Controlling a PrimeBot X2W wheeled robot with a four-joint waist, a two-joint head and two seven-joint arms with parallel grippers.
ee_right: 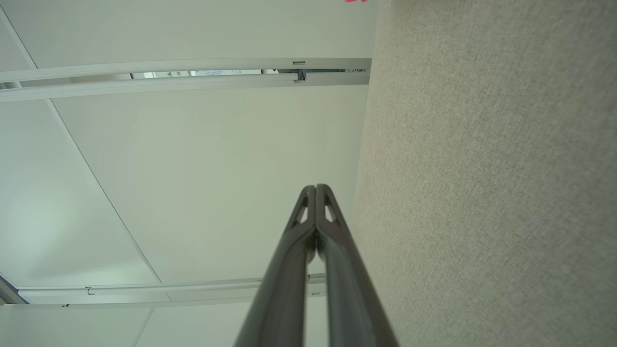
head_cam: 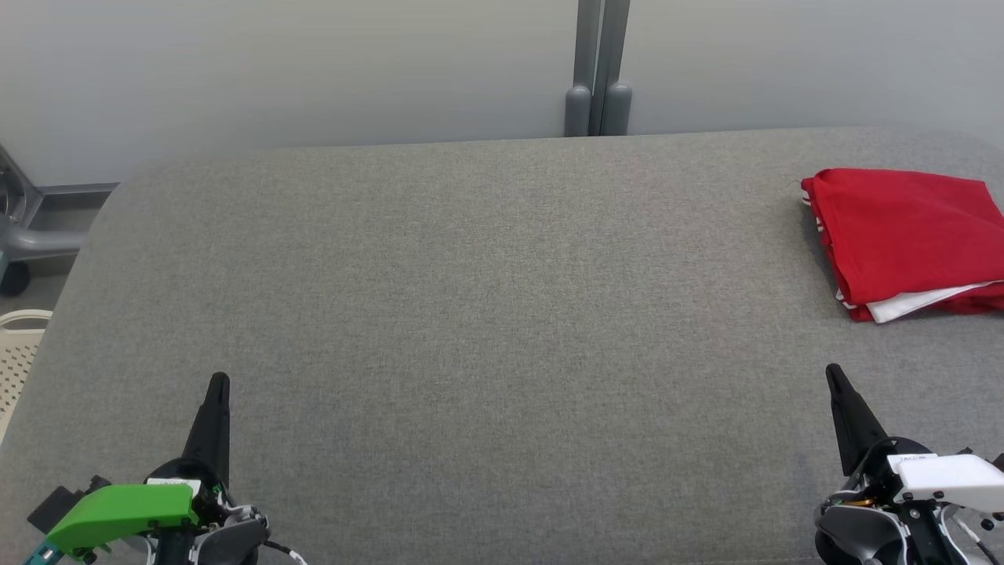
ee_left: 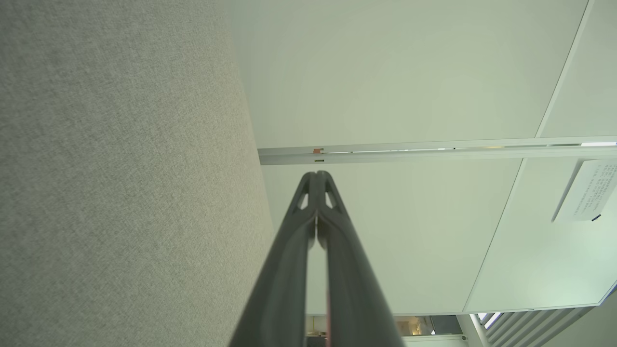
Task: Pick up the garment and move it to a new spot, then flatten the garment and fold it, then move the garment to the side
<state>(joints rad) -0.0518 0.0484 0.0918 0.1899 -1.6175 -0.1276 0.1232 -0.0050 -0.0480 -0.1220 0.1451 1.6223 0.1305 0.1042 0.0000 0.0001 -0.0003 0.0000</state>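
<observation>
The garment (head_cam: 910, 239) is red with a white layer showing at its near edge. It lies folded at the far right of the grey fabric table (head_cam: 486, 298). My left gripper (head_cam: 219, 382) rests at the lower left, shut and holding nothing. At the lower right my right gripper (head_cam: 833, 372) is shut too, well short of the garment and apart from it. In the left wrist view the left gripper (ee_left: 316, 174) has its tips pressed together. The right wrist view shows the right gripper (ee_right: 315, 188) the same way, beside the table surface (ee_right: 482, 193).
A pale partition wall (head_cam: 314, 71) with a grey post (head_cam: 598, 71) stands behind the table. A perforated white basket (head_cam: 20, 353) and a grey frame (head_cam: 31, 227) sit off the table's left edge. The table's rear corners are rounded.
</observation>
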